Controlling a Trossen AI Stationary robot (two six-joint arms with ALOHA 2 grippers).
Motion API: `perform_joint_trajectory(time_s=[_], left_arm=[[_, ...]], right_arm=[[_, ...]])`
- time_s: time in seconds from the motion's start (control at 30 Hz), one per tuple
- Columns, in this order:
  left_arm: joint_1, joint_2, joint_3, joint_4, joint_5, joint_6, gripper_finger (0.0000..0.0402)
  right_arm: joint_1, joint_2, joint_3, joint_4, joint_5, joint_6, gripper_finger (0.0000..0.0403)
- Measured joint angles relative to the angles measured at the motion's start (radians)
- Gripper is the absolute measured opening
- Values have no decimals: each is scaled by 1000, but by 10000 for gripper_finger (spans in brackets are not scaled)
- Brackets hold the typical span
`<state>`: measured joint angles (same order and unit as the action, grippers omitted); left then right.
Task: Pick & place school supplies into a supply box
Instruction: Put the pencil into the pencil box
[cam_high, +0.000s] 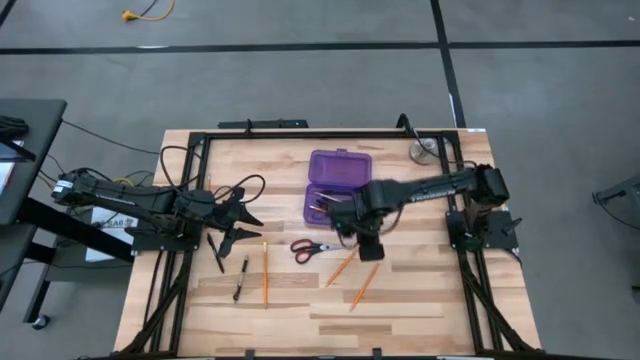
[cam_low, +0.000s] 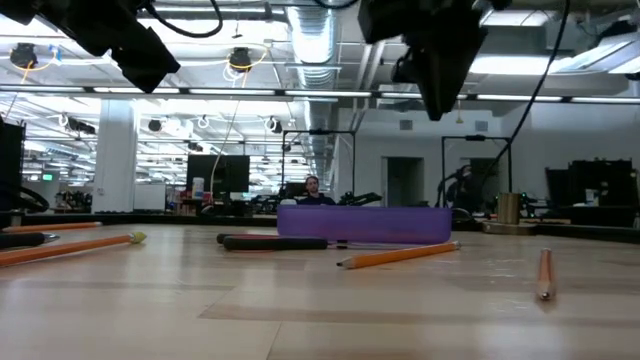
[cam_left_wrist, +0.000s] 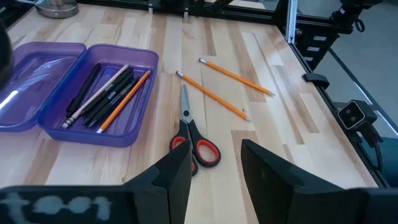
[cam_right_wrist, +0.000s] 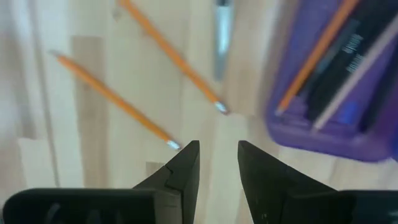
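Right gripper (cam_high: 352, 237), jaws parted and empty, hovers mid-frame beside the open supply box (cam_high: 336, 185), likely lining up on the nearest pencil (cam_high: 341, 267). Left gripper (cam_high: 245, 222) waits center-left, parted, empty.

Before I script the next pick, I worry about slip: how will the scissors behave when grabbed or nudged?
The scissors lie flat and closed on the wood, so they will probably slide or spin, not roll. The blades look like thin, smooth metal, likely slippery and stiff. The red-and-black handles look bulkier, so gripped by the blades they may tip.
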<state>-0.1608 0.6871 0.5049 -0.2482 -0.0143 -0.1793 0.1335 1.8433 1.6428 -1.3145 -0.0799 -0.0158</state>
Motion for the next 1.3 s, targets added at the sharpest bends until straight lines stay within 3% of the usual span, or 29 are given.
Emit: perform_joint_trajectory(time_s=[0.6,0.8,1.3], left_arm=[[0,0,0,15,-2,-49,128],[0,0,0,15,-2,-60,128],[0,0,0,14,-2,-72,128]], right_arm=[[325,10,-251,279,62,98,102],[357,10,-306,347,66,-55,102],[340,10,-363,450,82,-126,102]])
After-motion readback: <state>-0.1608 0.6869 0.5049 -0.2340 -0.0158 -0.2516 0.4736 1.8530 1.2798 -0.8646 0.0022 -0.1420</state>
